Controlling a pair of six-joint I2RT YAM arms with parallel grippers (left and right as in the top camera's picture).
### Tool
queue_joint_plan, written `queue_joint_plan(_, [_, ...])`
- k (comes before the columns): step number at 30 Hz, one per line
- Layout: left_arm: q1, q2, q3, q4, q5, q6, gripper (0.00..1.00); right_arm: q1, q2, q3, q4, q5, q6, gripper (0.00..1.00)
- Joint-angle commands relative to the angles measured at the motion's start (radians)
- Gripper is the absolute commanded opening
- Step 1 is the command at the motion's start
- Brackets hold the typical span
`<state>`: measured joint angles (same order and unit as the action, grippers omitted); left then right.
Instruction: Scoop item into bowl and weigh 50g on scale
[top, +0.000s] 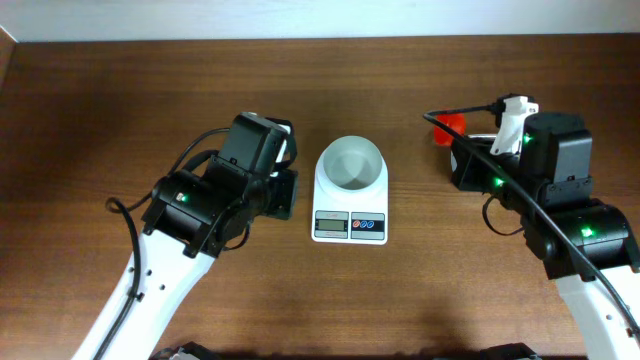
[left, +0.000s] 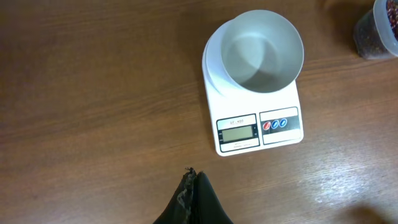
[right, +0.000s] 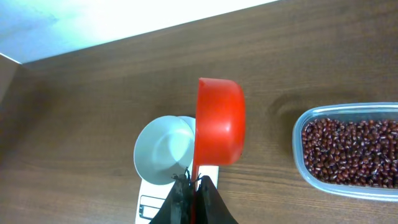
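I have the scale (top: 350, 222) in the middle of the bench (top: 100, 110) on the overhead, with its display (top: 331, 224) and buttons (top: 368, 224) at the 6 o'clock edge. The reading is too small for me to make out. The bowl (top: 352, 163) sits on the scale's platform toward 12 o'clock, and I see only its white inside.

My left fingers (left: 191, 186) are at 9 o'clock of the scale, apart from it. They are pressed together with nothing between them. From the left wrist camera the scale lies at about 1 o'clock of them.

My right fingers (right: 193, 186) are narrow and clamped on the handle of the red scoop (right: 219, 121). On the overhead the scoop is at about 2 o'clock of the bowl, near it but not touching. Its cup shows me only its outer wall on the right wrist camera, so I cannot tell what is in it.

From that camera the bowl is at 8 o'clock of the scoop and the clear tub (right: 296, 146) at 3 o'clock, with the scoop between them. All the beans (right: 351, 152) I can see lie in the tub, a dark red-brown layer across its floor
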<state>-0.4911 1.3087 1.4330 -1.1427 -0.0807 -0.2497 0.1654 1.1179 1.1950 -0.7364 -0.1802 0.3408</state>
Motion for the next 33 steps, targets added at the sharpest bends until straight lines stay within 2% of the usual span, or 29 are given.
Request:
queue_joint_plan(1, [0.0, -0.008, 0.011, 0.011, -0.015, 0.016, 0.0, 0.004, -0.012, 0.022, -0.01, 0.016, 0.008, 0.04])
queue_joint_plan(5, [-0.017, -0.008, 0.008, 0.013, -0.017, 0.097, 0.0, 0.004, -0.012, 0.022, -0.011, 0.016, 0.008, 0.04])
queue_joint_plan(8, [-0.117, -0.005, 0.008, 0.043, -0.018, 0.171, 0.0, 0.004, -0.012, 0.022, -0.013, 0.016, 0.008, 0.04])
queue_joint_plan(16, [-0.235, 0.146, 0.006, 0.07, -0.022, 0.203, 0.0, 0.004, -0.012, 0.022, -0.017, 0.016, 0.008, 0.04])
queue_joint_plan(25, [-0.275, 0.352, 0.006, 0.162, -0.007, 0.214, 0.0, 0.004, -0.012, 0.022, -0.016, 0.051, 0.008, 0.04])
queue_joint_plan(33, [-0.309, 0.433, 0.004, 0.189, -0.007, 0.221, 0.0, 0.001, -0.012, 0.022, -0.016, 0.115, 0.008, 0.04])
